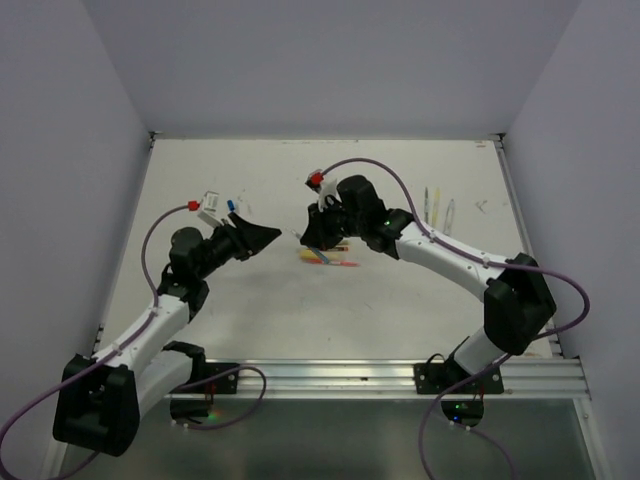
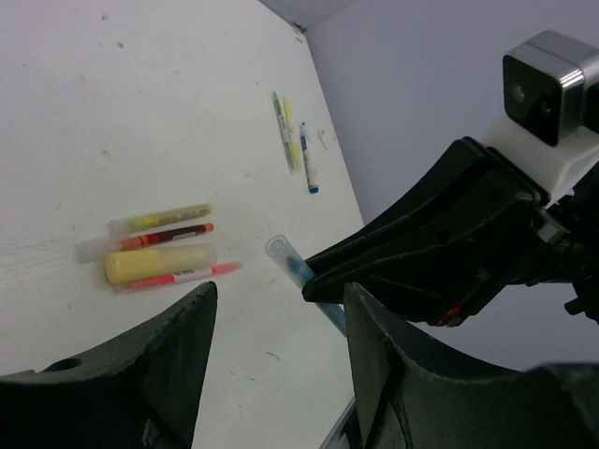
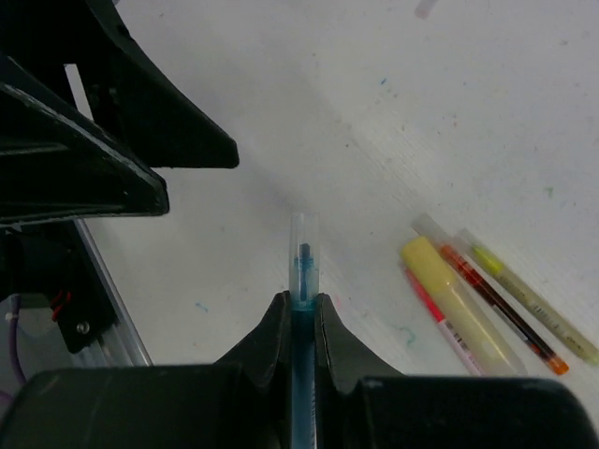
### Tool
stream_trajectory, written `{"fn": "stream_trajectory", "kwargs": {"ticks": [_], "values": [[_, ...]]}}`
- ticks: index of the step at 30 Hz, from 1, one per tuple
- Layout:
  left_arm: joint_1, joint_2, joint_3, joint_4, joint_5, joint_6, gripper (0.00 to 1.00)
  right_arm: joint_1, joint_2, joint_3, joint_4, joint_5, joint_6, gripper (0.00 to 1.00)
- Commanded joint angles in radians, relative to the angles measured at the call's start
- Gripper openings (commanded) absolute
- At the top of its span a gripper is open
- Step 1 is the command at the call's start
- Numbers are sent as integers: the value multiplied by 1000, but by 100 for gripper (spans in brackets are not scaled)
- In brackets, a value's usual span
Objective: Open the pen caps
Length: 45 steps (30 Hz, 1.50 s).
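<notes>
My right gripper (image 3: 301,301) is shut on a blue pen (image 3: 302,374), held above the table. The pen's clear cap (image 3: 303,243) is still on and sticks out past the fingertips. In the left wrist view the cap (image 2: 281,254) points toward my left gripper (image 2: 281,292), which is open and empty, with its fingers a little short of the cap. In the top view the left gripper (image 1: 265,237) faces the right gripper (image 1: 312,238) across a small gap. Several capped pens lie on the table below: a thick yellow one (image 2: 159,263), pink (image 2: 182,274), red (image 2: 168,235) and yellow-green (image 2: 173,217).
Three more thin pens (image 2: 292,140) lie side by side near the far right of the table, also seen in the top view (image 1: 438,208). Grey walls close in the table on three sides. An aluminium rail (image 1: 330,378) runs along the near edge.
</notes>
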Motion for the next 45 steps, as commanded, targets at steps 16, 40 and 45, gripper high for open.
{"fn": "stream_trajectory", "kwargs": {"ticks": [16, 40, 45], "values": [[-27, -80, 19, -84, -25, -76, 59, -6, -227, -260, -83, 11, 140, 0], [-353, -52, -44, 126, -234, -199, 59, -3, -376, -325, 157, -97, 264, 0], [-402, -26, -27, 154, -287, -203, 59, -3, -368, -317, 158, -104, 253, 0]]}}
